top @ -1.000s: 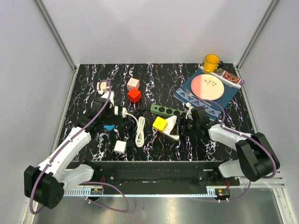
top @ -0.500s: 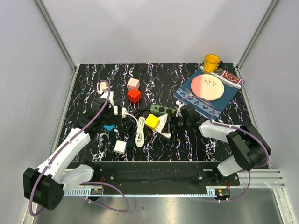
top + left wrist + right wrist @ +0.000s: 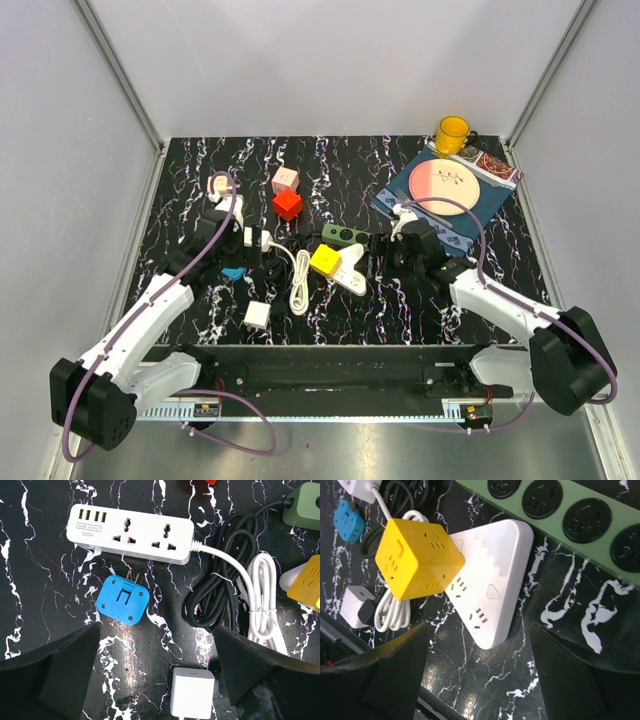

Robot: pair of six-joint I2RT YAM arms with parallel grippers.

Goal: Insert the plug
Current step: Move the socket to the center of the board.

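Note:
A blue plug (image 3: 122,600) with two metal prongs lies flat on the black marbled table, just below a white power strip (image 3: 130,532). In the top view the blue plug (image 3: 233,272) is beside my left gripper (image 3: 230,250). My left gripper (image 3: 157,675) hovers open above the table with nothing between its fingers, and a white cube charger (image 3: 192,692) lies below it. My right gripper (image 3: 480,675) is open and empty. It sits just short of the tip of a white triangular socket block (image 3: 490,590), which touches a yellow cube socket (image 3: 415,560).
A green power strip (image 3: 570,520) lies behind the triangular block. Coiled black cable (image 3: 227,580) and white cable (image 3: 265,605) sit between the two arms. Red cube (image 3: 287,204), pink cube (image 3: 285,179), plate (image 3: 447,185) on a blue mat and yellow mug (image 3: 452,134) stand farther back.
My right gripper pushed the yellow cube and triangular block to the left, then drew back right and opened wider. The left arm has stayed still.

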